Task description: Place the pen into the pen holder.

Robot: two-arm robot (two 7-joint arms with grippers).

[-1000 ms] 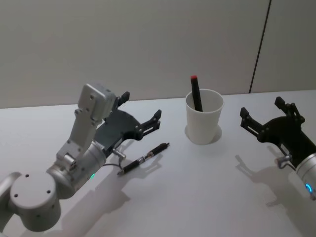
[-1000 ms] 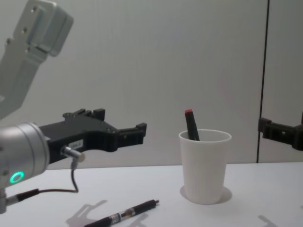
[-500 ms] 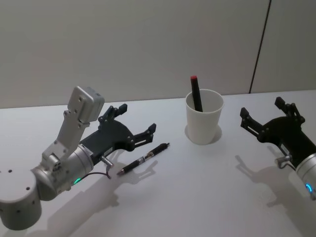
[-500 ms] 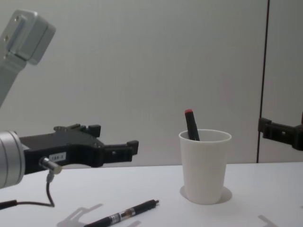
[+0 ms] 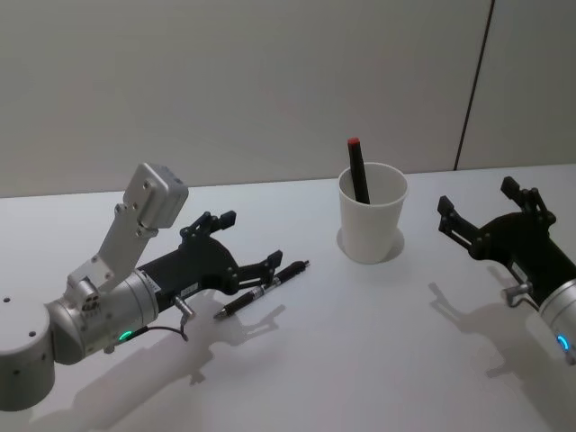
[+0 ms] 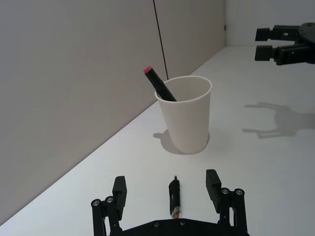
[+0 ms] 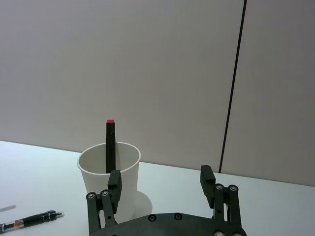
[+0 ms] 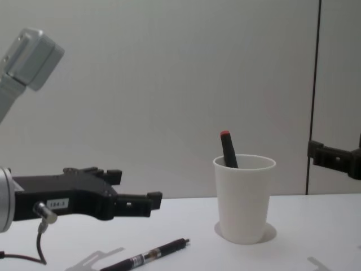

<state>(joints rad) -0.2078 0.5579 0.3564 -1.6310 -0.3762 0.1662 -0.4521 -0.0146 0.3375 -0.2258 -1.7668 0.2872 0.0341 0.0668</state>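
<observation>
A black pen (image 5: 263, 290) lies flat on the white table (image 5: 360, 360), its tip pointing toward the pen holder (image 5: 372, 225), a white paper cup. A black marker with a red cap (image 5: 357, 166) stands in the cup. My left gripper (image 5: 250, 238) is open and hovers low, just behind the pen. In the left wrist view the pen (image 6: 174, 196) lies between its two fingers (image 6: 212, 182), with the cup (image 6: 186, 115) beyond. My right gripper (image 5: 475, 195) hangs open to the right of the cup, above the table. From the chest view the pen (image 8: 148, 257) lies left of the cup (image 8: 244, 197).
A plain grey wall runs behind the table's far edge. Bare tabletop lies between the pen and the cup and in front of both. The right wrist view shows the cup (image 7: 110, 179) ahead and the pen (image 7: 32, 220) off to one side.
My left gripper has dropped toward the table and drawn back, its open fingers now low by the pen. The pen, cup and right gripper have not moved.
</observation>
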